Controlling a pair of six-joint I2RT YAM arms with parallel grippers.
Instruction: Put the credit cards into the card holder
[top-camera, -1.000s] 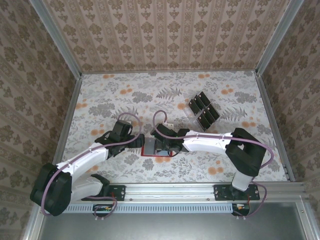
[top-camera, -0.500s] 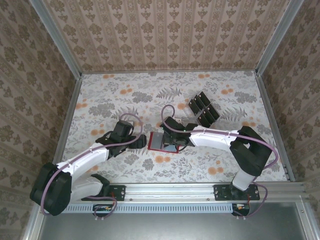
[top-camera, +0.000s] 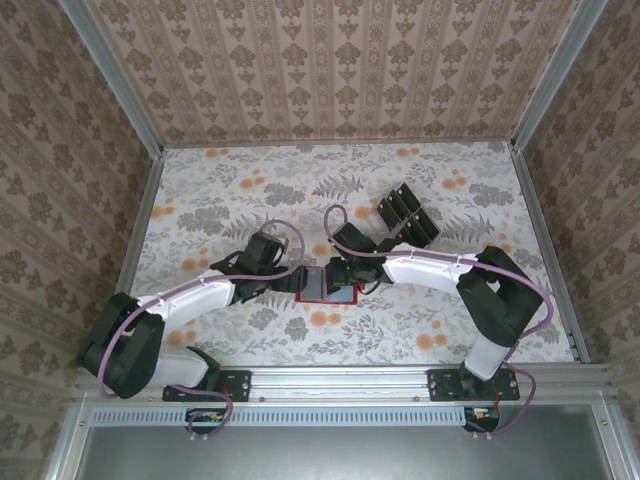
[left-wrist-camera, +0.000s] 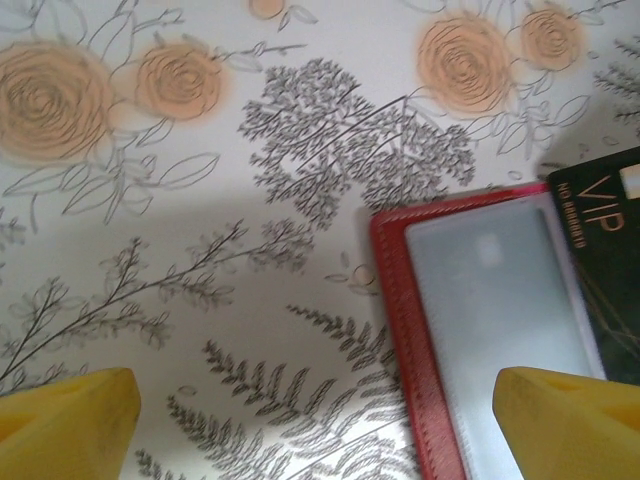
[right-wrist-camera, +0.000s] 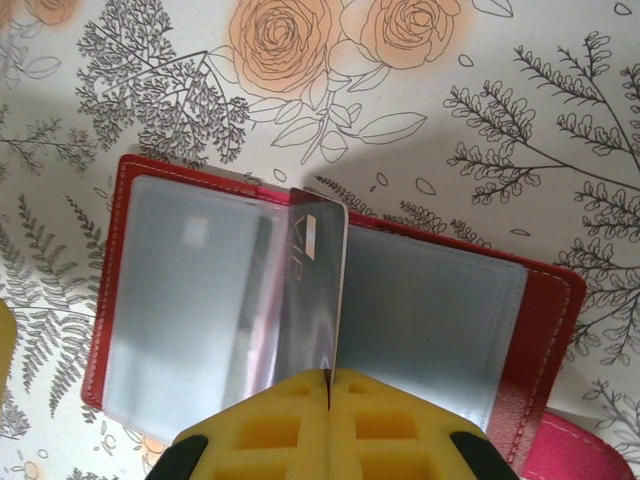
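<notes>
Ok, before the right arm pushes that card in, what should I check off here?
1. Card holder lying open, inner face up: ok.
2. Right gripper shut on one credit card: ok.
3. Card's lower edge seated in a sleeve: cannot tell.
4. Left gripper steadying the holder: cannot tell; it is open, one finger over the holder's edge.
5. Remaining cards clear of both arms: cannot tell; from above, the right arm overlaps a corner of their rack.
</notes>
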